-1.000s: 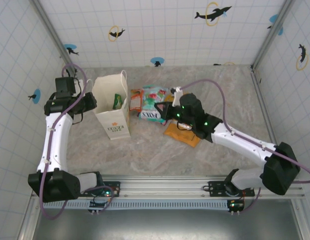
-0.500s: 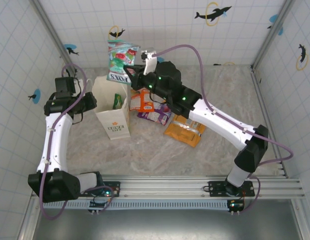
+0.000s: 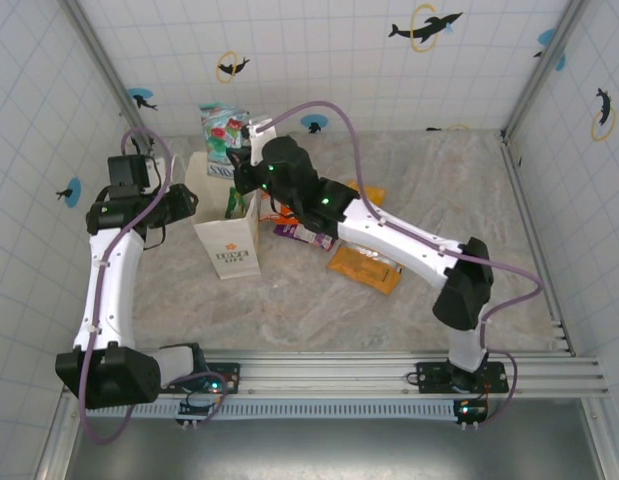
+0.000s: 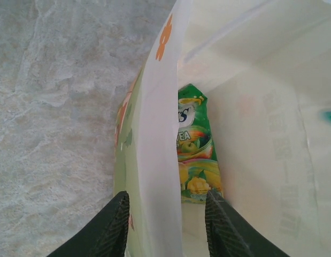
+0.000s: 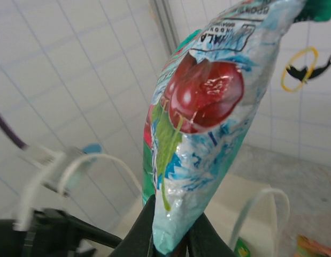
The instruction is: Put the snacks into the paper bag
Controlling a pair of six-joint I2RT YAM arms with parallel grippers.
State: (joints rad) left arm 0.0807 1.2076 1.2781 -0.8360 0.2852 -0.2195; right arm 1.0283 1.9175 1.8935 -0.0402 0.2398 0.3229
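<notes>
1. Your right jaws, clamping the teal-green glossy snack packet (image 3: 221, 128), have swung above the tall white paper bag (image 3: 227, 245) near the tabletop's left edge.
2. Left jaws stand loose astride its wall; a snagged rim could topple it.

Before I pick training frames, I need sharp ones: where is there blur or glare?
Right wrist: teal packet sharp, glare spots on its glossy cherry print, tiled wall behind blurred. Left wrist: paper bag wall washed-out white and soft, green packet inside readable. Top external: evenly lit, crisp.
</notes>
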